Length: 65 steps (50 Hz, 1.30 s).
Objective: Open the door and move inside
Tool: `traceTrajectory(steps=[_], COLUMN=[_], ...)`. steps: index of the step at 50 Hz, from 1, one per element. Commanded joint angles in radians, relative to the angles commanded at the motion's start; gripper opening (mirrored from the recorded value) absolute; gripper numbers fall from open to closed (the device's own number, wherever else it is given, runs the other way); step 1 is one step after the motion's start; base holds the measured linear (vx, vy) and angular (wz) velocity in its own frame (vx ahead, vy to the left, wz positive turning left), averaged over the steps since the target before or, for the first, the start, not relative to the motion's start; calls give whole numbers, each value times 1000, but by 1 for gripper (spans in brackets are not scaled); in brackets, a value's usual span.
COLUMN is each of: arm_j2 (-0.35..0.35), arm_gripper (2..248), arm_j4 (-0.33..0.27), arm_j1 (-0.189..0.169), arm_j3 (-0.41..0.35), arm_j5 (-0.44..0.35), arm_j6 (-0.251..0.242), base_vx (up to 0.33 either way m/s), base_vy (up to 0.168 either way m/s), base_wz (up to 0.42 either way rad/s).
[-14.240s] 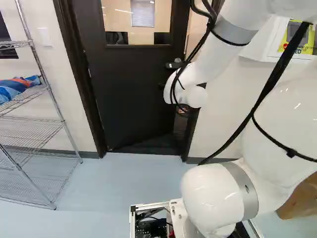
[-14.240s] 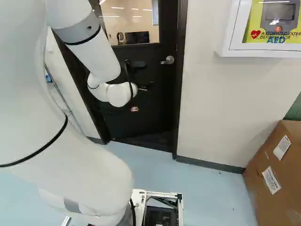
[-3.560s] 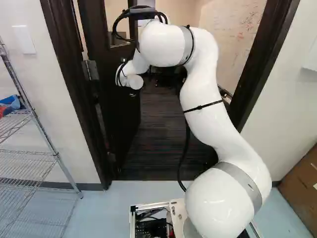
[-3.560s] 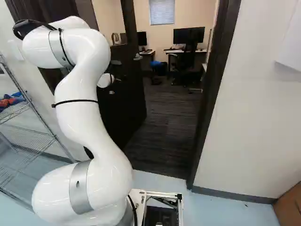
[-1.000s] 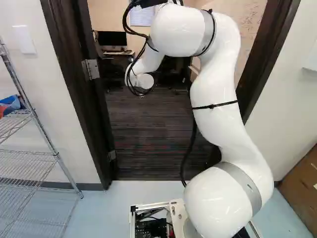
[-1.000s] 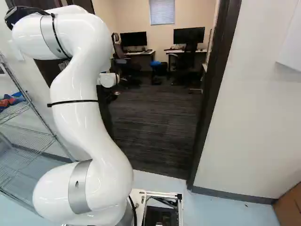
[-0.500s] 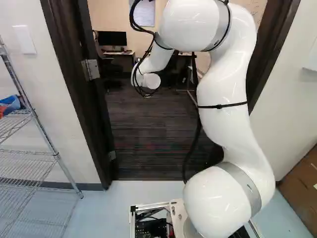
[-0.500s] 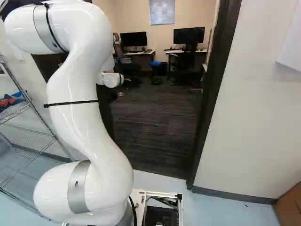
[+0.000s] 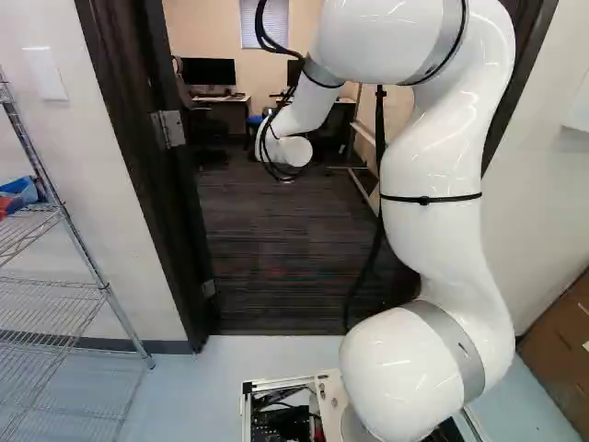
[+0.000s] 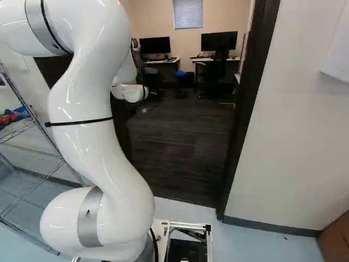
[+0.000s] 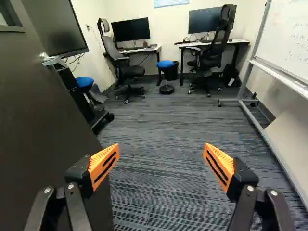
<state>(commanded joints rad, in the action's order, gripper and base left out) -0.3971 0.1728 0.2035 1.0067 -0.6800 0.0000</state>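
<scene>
The black two-fingered gripper [image 10: 144, 110], its orange-padded fingers spread wide, hangs beside the dark, open door [image 11: 38, 115].

White arm [image 9: 433, 157], grey bands [image 9: 457, 339], seemingly bundled black cables [image 9: 261, 32].

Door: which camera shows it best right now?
The wrist view: the door shows its broad face there, beside the jaws. The left base view shows little more than its hinges and a dark edge; in the right base view the arm hides most of it.
</scene>
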Motion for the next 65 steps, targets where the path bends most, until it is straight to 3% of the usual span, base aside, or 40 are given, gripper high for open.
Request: traceTrajectory(steps=[21,65], arm_j2=[73,223], arm_gripper=[247,247], arm_j4=[-90,-343], arm_j1=[-47,-159], arm_j3=[-89,-261], arm_j5=[0,0], arm_j6=[0,0], base_vx=[0,0], base_vy=[0,0], base_wz=[0,0])
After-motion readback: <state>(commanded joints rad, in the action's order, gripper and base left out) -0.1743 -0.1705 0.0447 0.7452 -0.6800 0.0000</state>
